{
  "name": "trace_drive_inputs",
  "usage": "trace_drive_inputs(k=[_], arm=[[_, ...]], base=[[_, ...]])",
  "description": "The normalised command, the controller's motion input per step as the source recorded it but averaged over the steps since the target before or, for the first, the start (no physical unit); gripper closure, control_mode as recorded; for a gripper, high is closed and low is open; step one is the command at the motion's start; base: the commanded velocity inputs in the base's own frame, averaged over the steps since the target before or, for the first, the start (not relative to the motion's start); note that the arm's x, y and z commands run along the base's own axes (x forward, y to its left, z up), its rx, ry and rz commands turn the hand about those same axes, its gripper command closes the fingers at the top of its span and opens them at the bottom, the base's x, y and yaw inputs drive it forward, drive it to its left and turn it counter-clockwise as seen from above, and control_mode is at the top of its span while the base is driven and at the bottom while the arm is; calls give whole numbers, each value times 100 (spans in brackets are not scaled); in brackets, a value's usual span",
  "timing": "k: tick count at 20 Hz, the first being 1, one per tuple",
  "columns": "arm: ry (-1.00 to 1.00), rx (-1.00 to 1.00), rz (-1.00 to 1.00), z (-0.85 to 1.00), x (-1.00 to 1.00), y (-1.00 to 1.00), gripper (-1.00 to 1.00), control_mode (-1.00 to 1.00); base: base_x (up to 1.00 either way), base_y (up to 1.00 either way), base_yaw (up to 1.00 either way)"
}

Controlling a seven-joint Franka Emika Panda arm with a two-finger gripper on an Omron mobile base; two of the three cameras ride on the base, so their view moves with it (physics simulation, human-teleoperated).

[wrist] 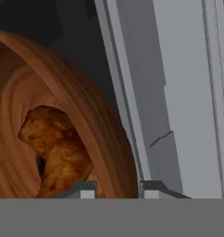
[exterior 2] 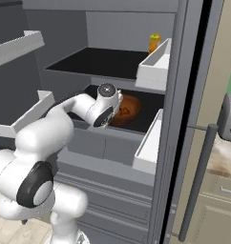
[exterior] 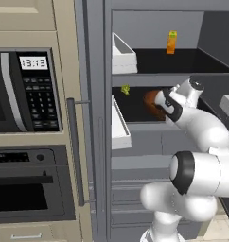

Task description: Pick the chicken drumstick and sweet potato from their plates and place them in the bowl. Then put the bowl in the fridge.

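Jaws (wrist: 115,190) astride bowl (wrist: 86,115) rim (tilted)

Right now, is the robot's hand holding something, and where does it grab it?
Yes, it looks so: the gripper pinches the wooden bowl by its rim, one fingertip on each side. The chicken drumstick lies inside.

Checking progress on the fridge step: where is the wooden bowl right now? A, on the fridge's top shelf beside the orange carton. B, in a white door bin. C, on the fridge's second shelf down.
C: the bowl sits on the fridge's second shelf, below the one with the orange carton.
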Motion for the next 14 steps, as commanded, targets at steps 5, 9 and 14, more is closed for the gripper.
trace_drive_inputs(k=[5, 9, 14], arm=[[-2, 5, 0, -51, 26, -4, 100, -100], [-10, 6, 0, -61, 12, 0, 100, -100], [-4, 5, 0, -38, 28, 2, 100, -100]], base=[[0, 0, 0], [0, 0, 0], [0, 0, 0]])
